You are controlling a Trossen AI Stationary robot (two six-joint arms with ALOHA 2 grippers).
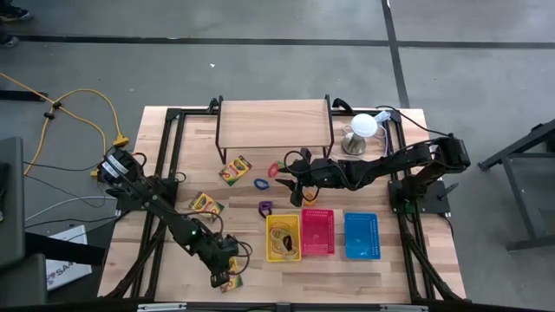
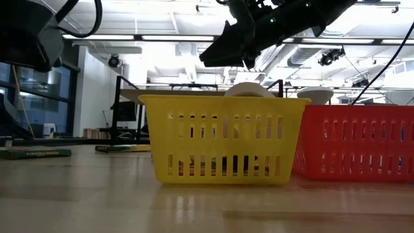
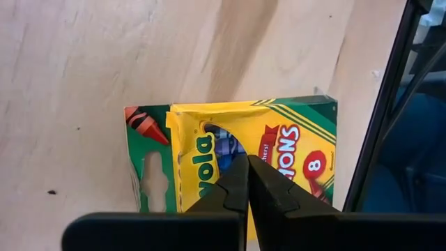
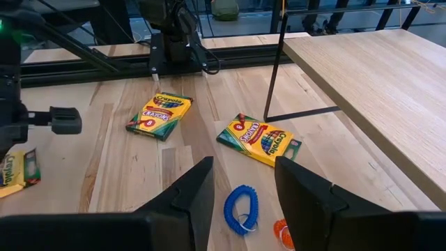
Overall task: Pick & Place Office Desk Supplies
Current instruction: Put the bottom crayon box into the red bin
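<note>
Sorting barely begun: left gripper [image 3: 247, 183] clenched empty above a crayon box [image 3: 258, 150], right gripper [image 4: 244, 188] released over red coil; most supplies remain on worktop [image 1: 173, 269].

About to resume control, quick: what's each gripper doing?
Left gripper: shut, holding nothing, over a crayon box near the table's front edge.
Right gripper: open, empty, above the red coil.

Three crayon boxes lie on the wooden table: one [image 1: 235, 170] at the far side, one [image 1: 205, 204] mid-left, one [image 1: 229, 280] at the near-left edge. Three baskets stand side by side, yellow [image 1: 284, 237], red [image 1: 317, 232] and blue [image 1: 362, 235]. Two coiled loops, blue [image 1: 261, 183] and red [image 1: 275, 170], lie beside one purple clip [image 1: 265, 208]. One raised wooden shelf [image 1: 274, 124] and one white dome [image 1: 364, 126] stand at the far side.
</note>
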